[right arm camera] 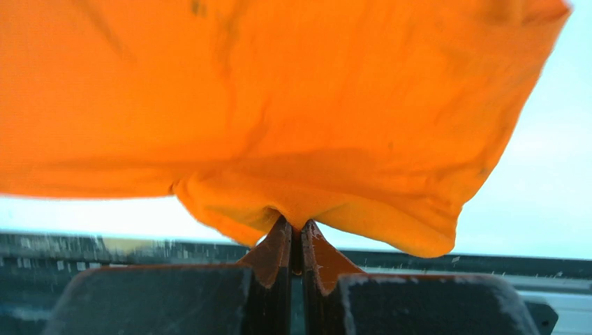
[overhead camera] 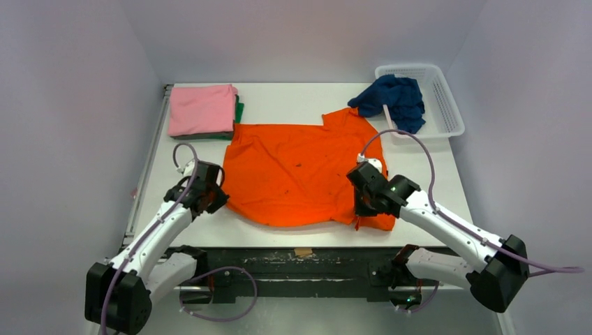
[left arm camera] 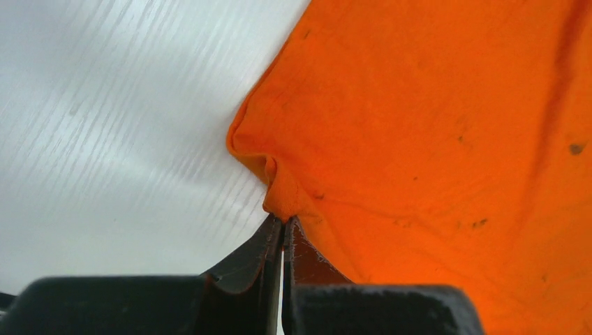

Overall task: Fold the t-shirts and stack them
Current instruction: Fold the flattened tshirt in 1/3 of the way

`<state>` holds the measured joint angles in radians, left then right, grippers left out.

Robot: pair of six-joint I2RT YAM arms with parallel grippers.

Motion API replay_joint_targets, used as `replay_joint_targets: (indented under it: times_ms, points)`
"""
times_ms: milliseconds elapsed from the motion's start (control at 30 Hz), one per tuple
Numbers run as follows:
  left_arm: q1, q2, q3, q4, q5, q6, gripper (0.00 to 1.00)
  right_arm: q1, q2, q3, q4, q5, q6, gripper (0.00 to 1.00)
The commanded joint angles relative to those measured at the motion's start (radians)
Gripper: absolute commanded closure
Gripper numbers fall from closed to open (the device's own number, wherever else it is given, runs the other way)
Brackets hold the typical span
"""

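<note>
Left gripper point(left arm camera: 283, 225): jaws pressed together, pinching a puckered corner of the orange t-shirt point(overhead camera: 297, 171) at its lower left edge. Right gripper point(right arm camera: 297, 229): jaws likewise closed, on a bunched fold at the shirt's lower right corner.

The right wrist view shows that corner raised, the cloth sagging with the dark front rail of the table point(overhead camera: 293, 94) visible beneath it — the overhead view does not make this plain. The left wrist view shows its corner low against the white tabletop.

Overhead only: the orange shirt lies spread at centre frame, wider left-to-right than top-to-bottom, one sleeve jutting toward upper right; the neck end cannot be told. At upper left, a folded pink t-shirt point(overhead camera: 202, 109) lies on a green t-shirt point(overhead camera: 239, 112), just beside the orange one. At upper right, a navy t-shirt point(overhead camera: 394, 98) spills over the rim of a white basket point(overhead camera: 447, 105).
</note>
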<state>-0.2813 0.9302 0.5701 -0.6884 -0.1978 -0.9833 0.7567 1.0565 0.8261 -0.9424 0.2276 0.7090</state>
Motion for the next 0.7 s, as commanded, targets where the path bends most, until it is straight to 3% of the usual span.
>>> replay_joint_targets:
  times_ms: [0,300,500,533,600,667]
  points:
    - [0.019,0.093,0.102,0.073,-0.043,0.015,1.00,-0.073,0.056,0.087,0.118,0.147,-0.083,1.00]
    - [0.069,0.350,0.272,0.137,-0.050,0.048,1.00,-0.256,0.255,0.199,0.287,0.071,-0.236,1.00]
    - [0.097,0.571,0.425,0.150,-0.017,0.081,1.00,-0.371,0.491,0.320,0.371,-0.014,-0.344,0.99]
    - [0.103,0.604,0.458,0.134,-0.011,0.086,0.96,-0.380,0.542,0.353,0.392,-0.004,-0.370,0.95]
    - [0.118,0.653,0.519,0.113,0.000,0.102,0.82,-0.402,0.648,0.446,0.376,0.055,-0.395,0.77]
    - [0.125,0.655,0.550,0.104,0.009,0.110,0.54,-0.408,0.731,0.538,0.347,0.198,-0.397,0.62]
